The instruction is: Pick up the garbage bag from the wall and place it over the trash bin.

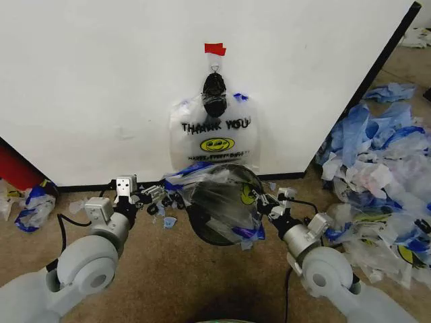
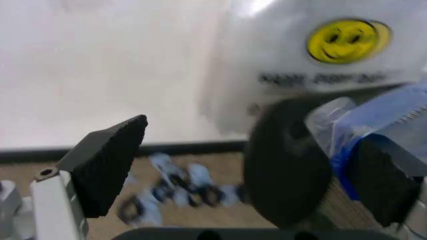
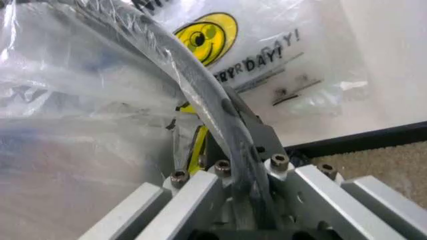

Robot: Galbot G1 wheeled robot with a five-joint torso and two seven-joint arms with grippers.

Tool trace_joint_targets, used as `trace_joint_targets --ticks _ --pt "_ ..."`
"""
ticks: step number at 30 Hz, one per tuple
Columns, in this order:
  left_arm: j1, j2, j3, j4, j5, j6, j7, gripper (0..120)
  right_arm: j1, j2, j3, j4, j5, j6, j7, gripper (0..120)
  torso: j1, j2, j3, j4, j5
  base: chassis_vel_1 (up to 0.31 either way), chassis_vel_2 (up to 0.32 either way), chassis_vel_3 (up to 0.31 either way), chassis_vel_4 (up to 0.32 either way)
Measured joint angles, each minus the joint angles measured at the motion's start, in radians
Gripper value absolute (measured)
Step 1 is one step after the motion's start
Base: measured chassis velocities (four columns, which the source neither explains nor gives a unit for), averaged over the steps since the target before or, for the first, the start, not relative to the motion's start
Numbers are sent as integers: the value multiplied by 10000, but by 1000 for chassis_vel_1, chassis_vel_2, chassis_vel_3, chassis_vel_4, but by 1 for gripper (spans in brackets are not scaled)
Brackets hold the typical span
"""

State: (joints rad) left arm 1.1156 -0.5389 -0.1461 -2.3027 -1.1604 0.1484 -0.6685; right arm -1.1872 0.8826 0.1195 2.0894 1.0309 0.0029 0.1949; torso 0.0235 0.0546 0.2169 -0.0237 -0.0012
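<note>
**Two bags in view: one on the wall, one stretched over the bin**

Brown carpet runs up to the wall point(image 1: 101, 81), a flat white panel with a black strip along its foot and its right edge. A piece of red tape point(image 1: 215, 48) sits high on the panel, and below it a garbage bag point(image 1: 214, 134) hangs flat against the white surface, a separate black object hanging in front of its top just under the tape. Black "THANK YOU" lettering and a yellow smiley face show on its front.

Directly below, on the floor and touching the base of the wall, stands the trash bin point(image 1: 219, 229), round and black. A second clear bag point(image 1: 225, 192) with blue handles and a smiley print is spread across its rim.

The left gripper point(image 1: 156, 197) is at the bin's left rim; in the left wrist view its two black pads stand wide apart, one of them lying against blue plastic. The right gripper point(image 1: 269, 204) is at the right rim, and in the right wrist view its fingers close tightly on the bin's rim with the film draped over it.

A heap of blue-and-white plastic bags point(image 1: 377, 175) lies to the right, and a red object point(image 1: 17, 168) sits at the left edge.
</note>
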Motion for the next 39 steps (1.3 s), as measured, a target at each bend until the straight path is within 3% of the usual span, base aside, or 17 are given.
trace_joint_targets --ticks 7,16,28,33,39 --pt "-97 44 16 -379 -1272 499 151 100 -38 -46 -1 1 -30 -1 76 0 0 0 0 1 1 0 0 0 0" --pt "-261 168 -199 -420 -1745 576 359 100 -95 -12 -53 -146 -128 -4 57 0 0 0 0 0 0 0 0 0 0" --pt "-151 75 -748 -1313 -2403 467 -59 100 245 257 -179 -478 -194 172 314 0 0 0 0 -1 0 0 0 0 0" --pt "387 -222 -1472 -1979 -2775 69 -834 100 536 630 -180 -586 -728 865 738 0 0 0 0 1 5 0 0 0 0" --pt "1458 -614 -2018 -2019 -3298 -154 -983 100 768 900 -265 -491 -730 1250 1137 0 0 0 0 2 0 0 0 0 0"
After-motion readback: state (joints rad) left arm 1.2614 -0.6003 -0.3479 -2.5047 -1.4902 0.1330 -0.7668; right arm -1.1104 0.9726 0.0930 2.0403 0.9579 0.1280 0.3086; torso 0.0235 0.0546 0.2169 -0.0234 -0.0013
